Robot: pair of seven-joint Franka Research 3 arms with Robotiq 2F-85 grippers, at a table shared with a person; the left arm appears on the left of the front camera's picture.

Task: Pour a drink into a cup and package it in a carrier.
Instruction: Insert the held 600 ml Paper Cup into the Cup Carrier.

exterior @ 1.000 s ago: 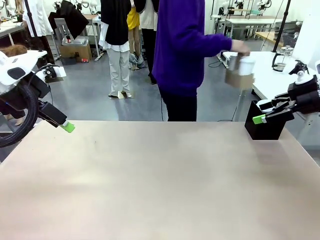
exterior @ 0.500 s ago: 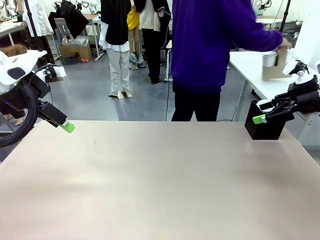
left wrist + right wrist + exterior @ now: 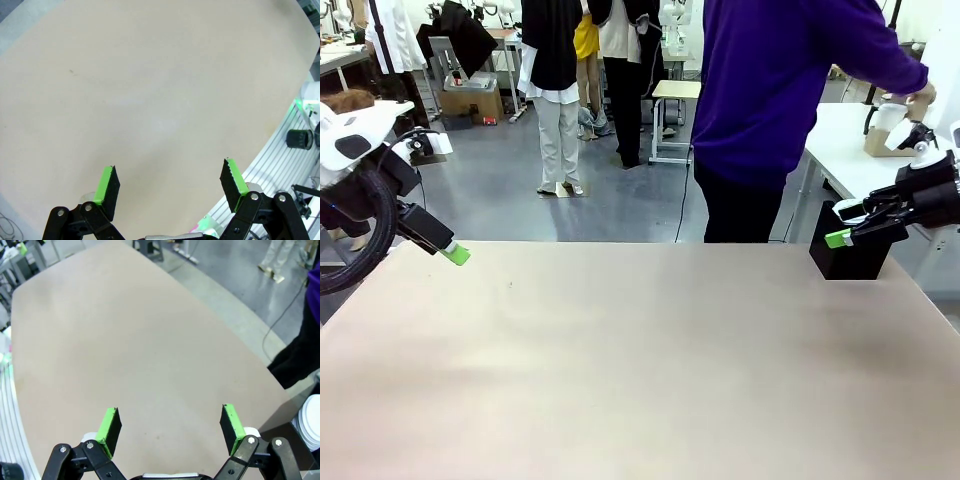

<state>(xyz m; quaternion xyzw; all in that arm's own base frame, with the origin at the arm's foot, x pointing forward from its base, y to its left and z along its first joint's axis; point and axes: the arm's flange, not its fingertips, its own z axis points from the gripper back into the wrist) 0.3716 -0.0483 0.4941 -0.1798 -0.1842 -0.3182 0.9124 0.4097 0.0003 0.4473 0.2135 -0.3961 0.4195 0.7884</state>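
At the far right, a person in a purple top reaches over a white side table (image 3: 850,165). Their hand (image 3: 921,99) is beside a white cup (image 3: 891,113) that sits in the brown carrier (image 3: 874,145). I cannot make out the jug with the drink. My left gripper (image 3: 455,253) hangs open over the table's left edge, its green pads (image 3: 107,186) wide apart and empty. My right gripper (image 3: 838,238) is open too, at the right edge, with nothing between its pads (image 3: 110,430).
A black box (image 3: 850,255) stands at the back right corner of the beige table (image 3: 640,350), just under my right gripper, with a stack of white round things (image 3: 311,425) in it. Other people stand farther off, beside a stool (image 3: 672,92).
The person has walked to the right and carried the carrier with the cup over to the white side table. Neither arm has moved.
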